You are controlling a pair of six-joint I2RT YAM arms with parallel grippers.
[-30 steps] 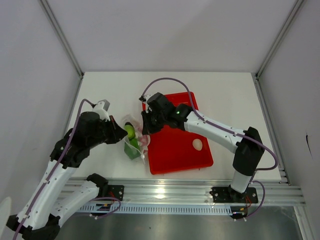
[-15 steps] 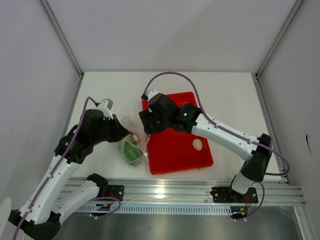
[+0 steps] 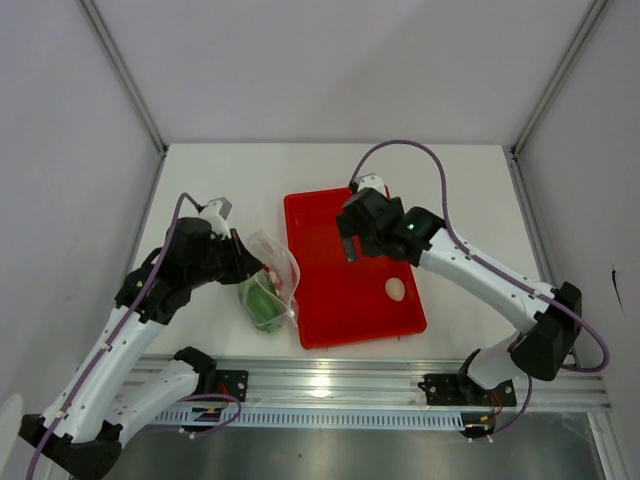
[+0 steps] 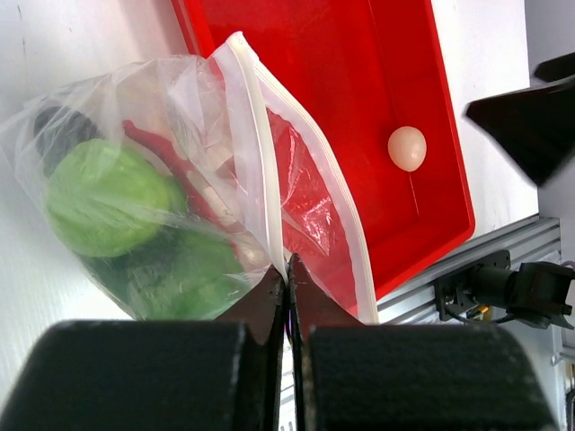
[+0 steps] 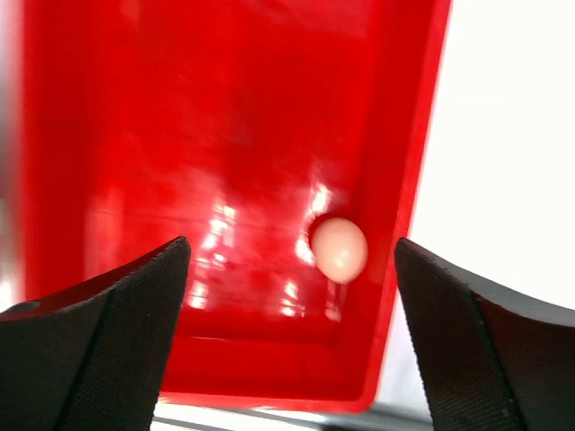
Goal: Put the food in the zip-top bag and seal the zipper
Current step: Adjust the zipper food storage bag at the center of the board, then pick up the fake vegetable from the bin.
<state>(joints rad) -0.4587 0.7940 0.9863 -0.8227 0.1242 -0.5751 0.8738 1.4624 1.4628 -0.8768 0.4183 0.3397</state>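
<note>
The clear zip-top bag [image 3: 270,288] [image 4: 193,135] lies left of the red tray with its mouth gaping. Its whitish zipper [image 4: 260,153] runs up from my left gripper [image 4: 287,268] [image 3: 252,266], which is shut on the mouth edge. Inside the bag I see food: a round green piece [image 4: 103,199], darker green pieces [image 4: 180,274] and something red. A white egg-like piece [image 3: 395,289] [image 5: 340,249] [image 4: 407,148] lies alone near the tray's right wall. My right gripper [image 5: 292,244] [image 3: 348,245] hangs open over the tray, above and left of the egg, holding nothing.
The red tray [image 3: 345,300] [image 5: 180,135] [image 4: 359,72] sits mid-table, its left rim against the bag. The metal rail [image 3: 380,380] runs along the near table edge. White enclosure walls stand left, right and behind.
My right gripper has opened and swung right, from the bag's mouth to over the tray. The green pieces still lie in the bag. My left gripper kept its grip.
</note>
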